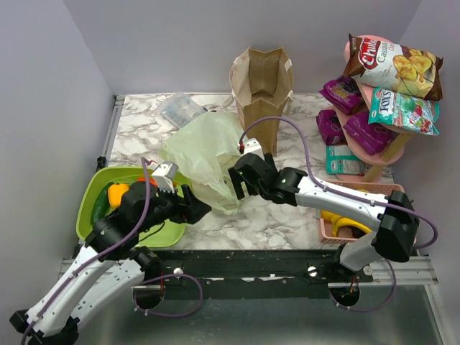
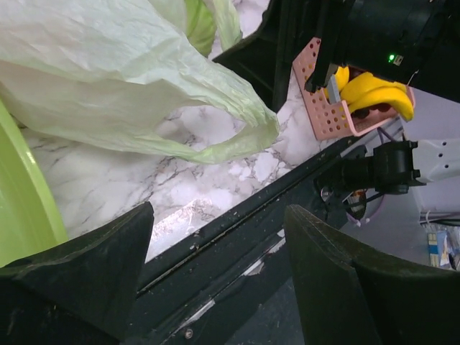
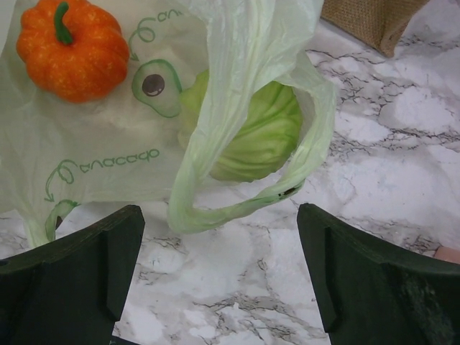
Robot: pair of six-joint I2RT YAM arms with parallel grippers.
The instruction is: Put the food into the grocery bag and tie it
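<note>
Grocery bag (image 3: 93, 158) lies crumpled on the marble bench (image 1: 280, 215), centre. "avocado" lettering is read on it (mirrored, through the film). Cabbage (image 3: 262, 136) is seen within its folds; orange fruit (image 3: 72, 50) rests against the printed film. Left end effector (image 2: 219, 215) and right end effector (image 3: 219, 215): both released, nothing grasped. "FOX'S" noted on teal packet (image 1: 402, 109).

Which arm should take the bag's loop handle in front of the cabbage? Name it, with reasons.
Right, probably. The right gripper is open, that loop handle lying squarely ahead between its fingers, the cabbage just behind. The left gripper, also open, sits farther from the cabbage.
</note>
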